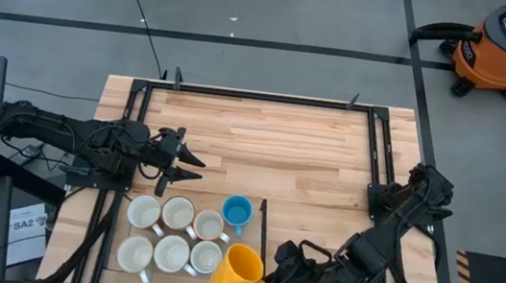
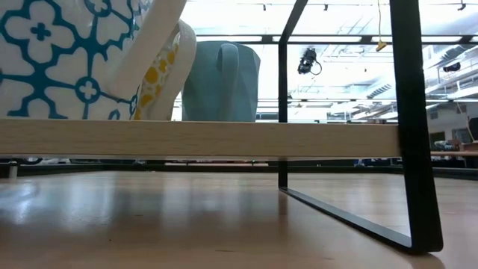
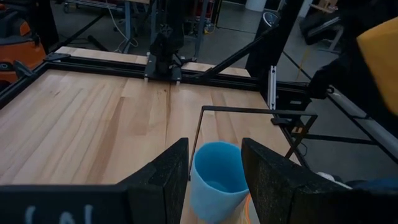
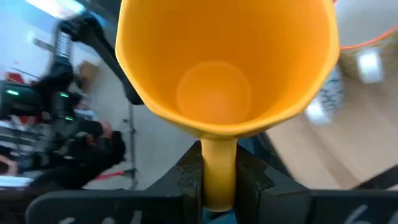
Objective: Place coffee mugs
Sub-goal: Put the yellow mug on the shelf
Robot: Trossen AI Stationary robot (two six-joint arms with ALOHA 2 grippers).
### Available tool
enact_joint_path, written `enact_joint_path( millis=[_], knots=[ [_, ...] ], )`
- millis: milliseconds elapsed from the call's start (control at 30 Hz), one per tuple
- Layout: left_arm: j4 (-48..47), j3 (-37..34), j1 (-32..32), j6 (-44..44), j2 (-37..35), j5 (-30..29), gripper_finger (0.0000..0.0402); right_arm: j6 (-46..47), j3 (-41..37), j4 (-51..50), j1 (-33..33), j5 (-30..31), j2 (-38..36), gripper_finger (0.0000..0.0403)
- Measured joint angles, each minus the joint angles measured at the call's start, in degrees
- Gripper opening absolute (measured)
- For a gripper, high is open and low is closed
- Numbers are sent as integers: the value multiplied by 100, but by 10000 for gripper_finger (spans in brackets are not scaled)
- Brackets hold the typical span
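Right gripper (image 1: 260, 280) at the near edge of the table (image 1: 263, 138), fingers (image 4: 249, 180) clamped on the handle of the orange-yellow mug (image 1: 236, 271); mug is tipped on its side, mouth toward the wrist camera, body just beside the near row of white mugs (image 1: 171, 236); it hangs clear of the surface.

Six white mugs sit in two rows of three on top of the wooden shelf with black metal end frames, mouths up, packed touching; blue mug (image 1: 236, 213) upright at the right end of the far row, next to the shelf's bar.

Left gripper (image 1: 189, 171) over the table on the left side, just beyond the far row of mugs; fingers (image 3: 165, 180) part open, holding nothing; blue mug shows between them in the left wrist view but farther off, not gripped.
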Motion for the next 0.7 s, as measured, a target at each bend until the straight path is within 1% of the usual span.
enact_joint_path(
  millis=[133,233,467,600,700],
  knots=[
    [-2,0,0,0,0,-2,156,110,0,363,175,347,108,57],
    [-29,0,0,-2,0,-1,156,106,0,895,280,615,290,57],
    [-36,-2,0,-121,0,0,156,85,-4,2019,585,1111,967,57],
    [-36,-3,0,-118,0,0,156,121,-2,2140,748,1529,1207,57],
    [-23,-4,0,-116,-2,0,156,142,-2,1988,830,1814,1280,57]
  ],
)
